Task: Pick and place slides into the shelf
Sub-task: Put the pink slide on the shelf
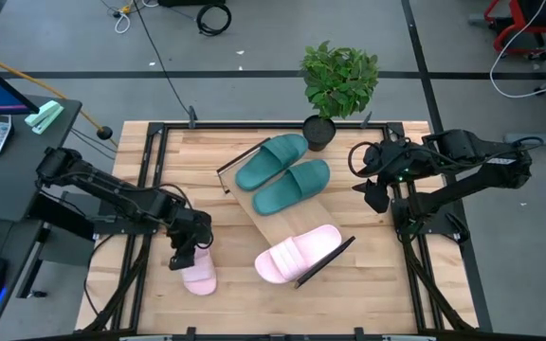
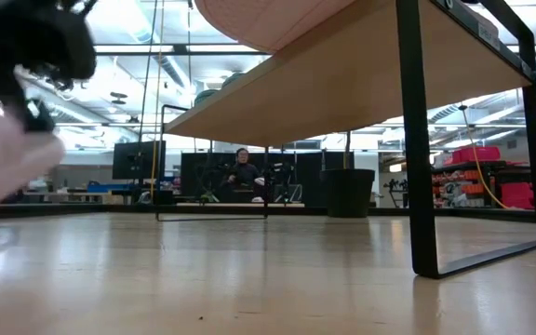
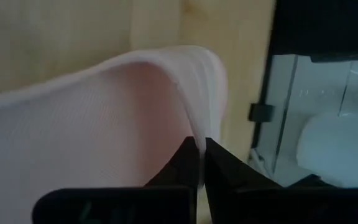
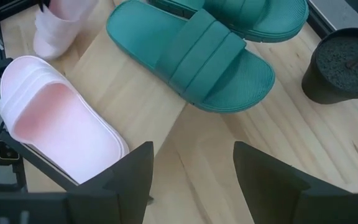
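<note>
The shelf [image 1: 271,224], a light-wood board on black bars, stands slantwise mid-table. On it lie two teal slides [image 1: 271,161] [image 1: 293,185] and one pink slide [image 1: 298,254], soles down. The other pink slide [image 1: 198,276] is near the table's left-near part, a pale blur in the low view [image 2: 7,172]. My left gripper [image 1: 186,254] is at it, shut on it. My right gripper [image 1: 373,189] hangs open beyond the shelf's right end; its wrist view looks down on the teal slide [image 4: 191,56] and pink slide [image 4: 61,118]. My left gripper pinches a thin ribbed edge of the pink slide [image 3: 199,134], seemingly its strap, between its two fingers [image 3: 185,163]. The fingers come from above, pointing down. The slide hangs below the gripper, lifted clear of the table.
A potted plant [image 1: 337,80] in a dark pot [image 4: 344,65] stands at the table's far edge, just behind the teal slides. Black frame rails run along the table's left and right sides. Bare wood lies near the table's near edge and right of the shelf.
</note>
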You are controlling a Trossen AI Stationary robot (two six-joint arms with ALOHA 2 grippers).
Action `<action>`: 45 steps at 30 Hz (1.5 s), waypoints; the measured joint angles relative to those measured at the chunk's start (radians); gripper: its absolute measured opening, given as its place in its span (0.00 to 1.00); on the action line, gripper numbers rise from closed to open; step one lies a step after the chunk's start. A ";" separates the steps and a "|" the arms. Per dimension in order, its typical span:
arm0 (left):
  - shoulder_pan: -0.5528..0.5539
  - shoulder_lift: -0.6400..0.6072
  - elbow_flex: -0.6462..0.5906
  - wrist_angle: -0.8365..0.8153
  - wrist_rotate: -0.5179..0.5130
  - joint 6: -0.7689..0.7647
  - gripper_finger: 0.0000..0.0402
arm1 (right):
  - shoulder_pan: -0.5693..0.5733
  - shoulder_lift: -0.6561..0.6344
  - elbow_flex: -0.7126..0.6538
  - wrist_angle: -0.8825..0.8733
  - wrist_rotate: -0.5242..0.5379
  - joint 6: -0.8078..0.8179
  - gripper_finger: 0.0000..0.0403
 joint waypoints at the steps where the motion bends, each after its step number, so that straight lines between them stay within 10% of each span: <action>1: 0.000 0.000 0.031 -0.030 0.000 0.016 0.03 | 0.000 0.000 0.000 0.000 0.000 -0.001 0.57; 18: 0.000 0.011 0.525 -0.574 -0.146 0.227 0.03 | 0.000 0.000 0.000 0.000 0.003 -0.059 0.57; 33: 0.052 0.420 1.181 -0.972 -0.477 1.075 0.03 | 0.000 0.000 0.000 0.000 0.003 -0.065 0.57; 45: 0.138 0.615 1.545 -0.976 -0.534 1.408 0.03 | 0.000 0.000 0.000 0.000 0.002 -0.022 0.57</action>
